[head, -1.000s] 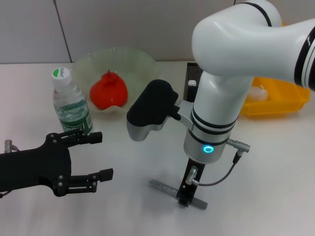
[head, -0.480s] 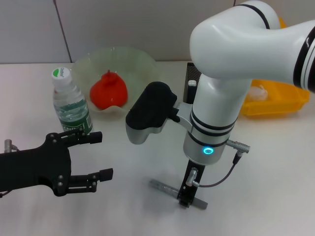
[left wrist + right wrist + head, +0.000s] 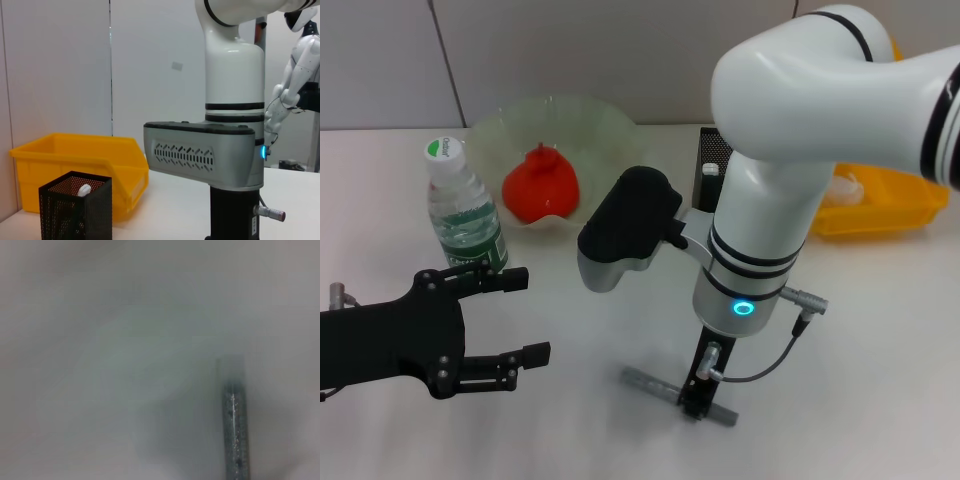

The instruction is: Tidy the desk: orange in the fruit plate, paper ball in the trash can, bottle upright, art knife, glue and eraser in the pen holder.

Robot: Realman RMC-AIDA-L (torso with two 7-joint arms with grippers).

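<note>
On the white table (image 3: 880,330), the right end effector (image 3: 694,401) has closed on the grey art knife (image 3: 650,381) near the front edge. The knife looks light, stiff and slim, best pinched mid-handle. The left end effector (image 3: 515,318) hovers open. The bottle (image 3: 464,212) label is partly readable.
</note>
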